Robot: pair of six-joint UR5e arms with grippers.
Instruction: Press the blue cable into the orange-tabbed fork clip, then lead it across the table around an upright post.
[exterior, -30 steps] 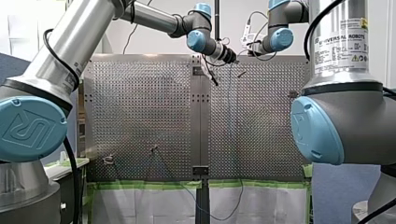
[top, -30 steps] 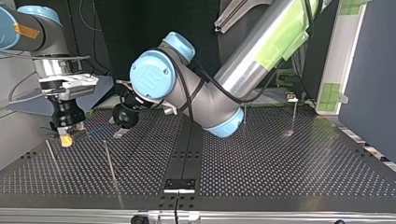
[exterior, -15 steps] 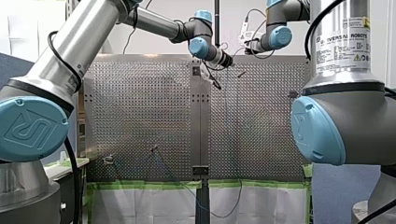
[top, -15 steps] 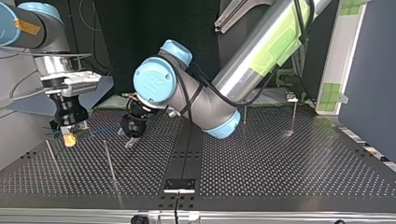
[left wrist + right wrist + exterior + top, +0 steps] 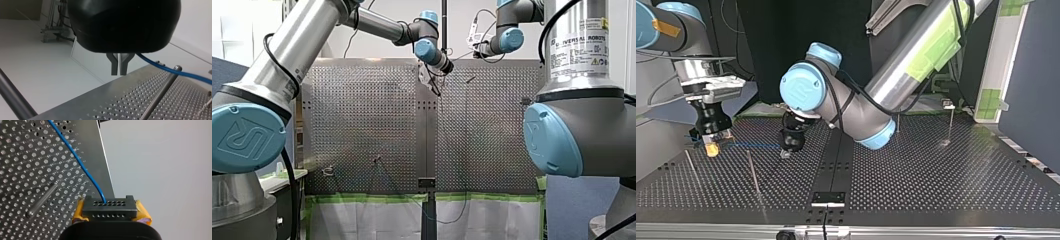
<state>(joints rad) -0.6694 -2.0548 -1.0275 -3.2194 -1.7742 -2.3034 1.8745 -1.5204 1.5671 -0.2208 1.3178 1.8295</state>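
The thin blue cable (image 5: 748,146) runs straight and level above the perforated table (image 5: 936,180) between my two grippers. My right gripper (image 5: 711,148), with yellow pads (image 5: 80,211), is shut on the blue cable (image 5: 82,167), which enters at its tip. My left gripper (image 5: 786,152) points down at a middle stretch of the cable. Its metal fingers (image 5: 115,66) are pressed together, and the blue cable (image 5: 175,72) comes out from beside them. I cannot make out an orange-tabbed clip.
Thin upright posts stand near the cable: one (image 5: 753,172) in front of it, another (image 5: 691,167) by my right gripper, and one (image 5: 951,122) far off at the top view's right. A post (image 5: 162,92) rises just beyond the left fingers. A black strip (image 5: 836,165) divides the table.
My left gripper has swung down and toward the top view's right onto the cable, and its fingers have shut. The cable now runs straight between the grippers. My right gripper has barely moved.
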